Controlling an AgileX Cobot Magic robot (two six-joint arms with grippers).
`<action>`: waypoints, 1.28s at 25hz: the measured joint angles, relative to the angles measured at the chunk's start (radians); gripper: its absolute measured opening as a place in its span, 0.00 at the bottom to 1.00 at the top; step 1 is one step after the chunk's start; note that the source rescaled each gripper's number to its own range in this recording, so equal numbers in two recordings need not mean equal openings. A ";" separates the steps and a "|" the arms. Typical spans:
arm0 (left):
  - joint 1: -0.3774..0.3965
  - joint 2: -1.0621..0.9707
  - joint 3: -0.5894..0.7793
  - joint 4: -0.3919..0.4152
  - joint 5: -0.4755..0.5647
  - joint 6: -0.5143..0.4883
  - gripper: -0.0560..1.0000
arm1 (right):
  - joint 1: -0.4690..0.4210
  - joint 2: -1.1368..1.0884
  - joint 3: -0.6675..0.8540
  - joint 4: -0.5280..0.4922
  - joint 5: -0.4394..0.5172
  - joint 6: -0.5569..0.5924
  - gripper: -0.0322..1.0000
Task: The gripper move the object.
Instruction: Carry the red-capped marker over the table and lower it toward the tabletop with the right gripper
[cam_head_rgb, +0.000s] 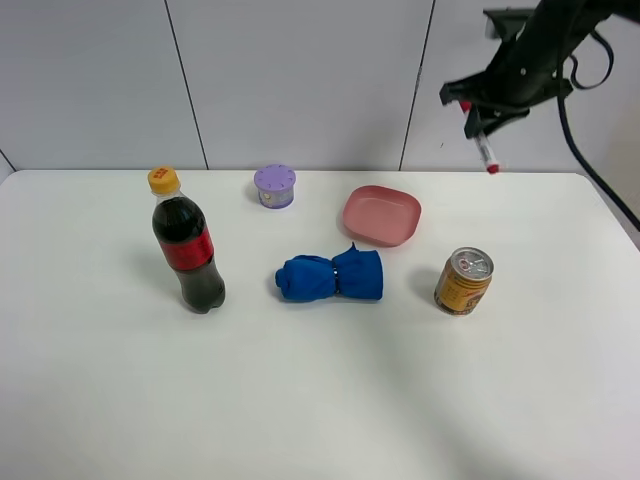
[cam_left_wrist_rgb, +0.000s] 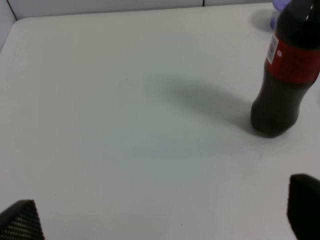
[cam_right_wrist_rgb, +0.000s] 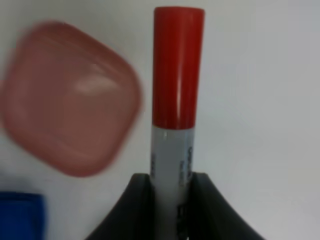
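My right gripper (cam_head_rgb: 480, 118) is high in the air at the back right, above the table's far edge, shut on the white marker pen with a red cap (cam_head_rgb: 487, 152). The pen hangs cap up. In the right wrist view the pen (cam_right_wrist_rgb: 176, 95) stands out from between the two black fingers (cam_right_wrist_rgb: 140, 200), with the pink dish (cam_right_wrist_rgb: 70, 100) below and beside it. The left gripper does not show in the high view. In the left wrist view only its two finger tips (cam_left_wrist_rgb: 22, 220) show at the picture's edges, wide apart, with nothing between them.
On the white table (cam_head_rgb: 320, 400) stand a cola bottle (cam_head_rgb: 187, 245) at the left, a purple lidded tub (cam_head_rgb: 274, 186) at the back, a pink dish (cam_head_rgb: 382, 214), a rolled blue cloth (cam_head_rgb: 331, 276) in the middle and a gold drink can (cam_head_rgb: 463, 281) at the right.
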 joint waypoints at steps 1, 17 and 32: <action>0.000 0.000 0.000 0.000 0.000 0.000 1.00 | 0.022 -0.019 -0.030 0.022 0.012 -0.007 0.03; 0.000 0.000 0.000 0.000 0.000 0.000 1.00 | 0.449 0.161 -0.219 0.076 -0.282 0.175 0.03; 0.000 0.000 0.000 0.000 0.000 0.000 1.00 | 0.579 0.415 -0.219 -0.185 -0.330 0.483 0.03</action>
